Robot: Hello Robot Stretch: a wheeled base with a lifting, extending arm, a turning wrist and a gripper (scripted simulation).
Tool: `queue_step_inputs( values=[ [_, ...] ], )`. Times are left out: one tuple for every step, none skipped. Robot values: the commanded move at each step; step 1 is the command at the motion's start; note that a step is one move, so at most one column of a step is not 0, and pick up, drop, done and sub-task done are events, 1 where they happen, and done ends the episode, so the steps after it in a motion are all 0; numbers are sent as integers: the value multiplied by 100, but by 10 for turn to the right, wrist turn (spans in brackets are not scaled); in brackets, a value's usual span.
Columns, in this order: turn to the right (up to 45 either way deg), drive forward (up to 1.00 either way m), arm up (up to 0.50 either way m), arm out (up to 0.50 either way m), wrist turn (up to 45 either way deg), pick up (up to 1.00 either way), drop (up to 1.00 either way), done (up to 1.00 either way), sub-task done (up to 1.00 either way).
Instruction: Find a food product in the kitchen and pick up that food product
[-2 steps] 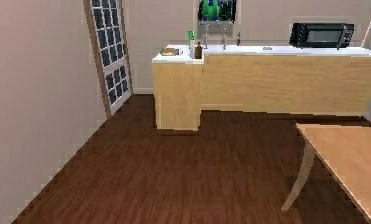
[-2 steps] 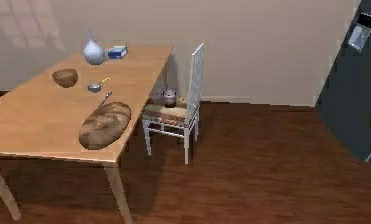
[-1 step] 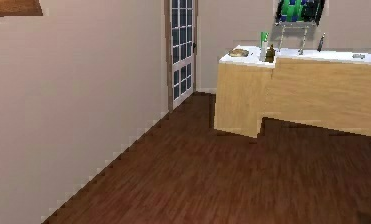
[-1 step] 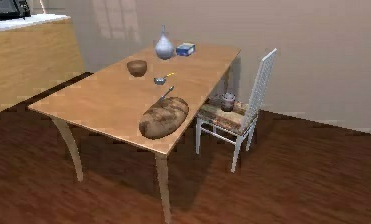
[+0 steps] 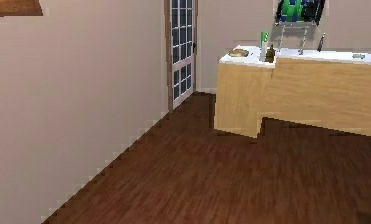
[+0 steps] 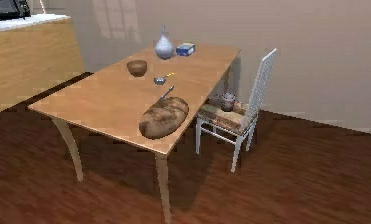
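The claw's state cannot be told. The bread loaf [image 6: 164, 117] lies on the wooden desk [image 6: 98, 95], near its edge beside the white chair [image 6: 259, 80]. It is likely light, crusty yet crushable; best taken across its narrow middle, gently.

I've got a wooden tabletop [image 6: 93, 100] on the arm side view with 6 things on it: a brown loaf [image 6: 164, 117] near the closest edge, a knife against it, a dark bowl [image 6: 137, 68] mid-board, a small yellowish item [image 6: 165, 79] near the bowl, and a grey vase [image 6: 164, 45] and a blue box [image 6: 185, 48] at the far end. On the forward view, a pale tabletop [image 5: 313, 58] carries a green bottle [image 5: 264, 40] and a flat brownish item [image 5: 238, 52].
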Motion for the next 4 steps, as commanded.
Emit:
queue_step_inputs(
  values=[
    [0, 0, 38, 0, 0, 0, 0, 0, 0],
    [0, 0, 0, 44, 0, 0, 0, 0, 0],
    [0, 0, 0, 0, 450, 0, 0, 0, 0],
    [0, 0, 0, 0, 450, 0, 0, 0, 0]
  ],
)
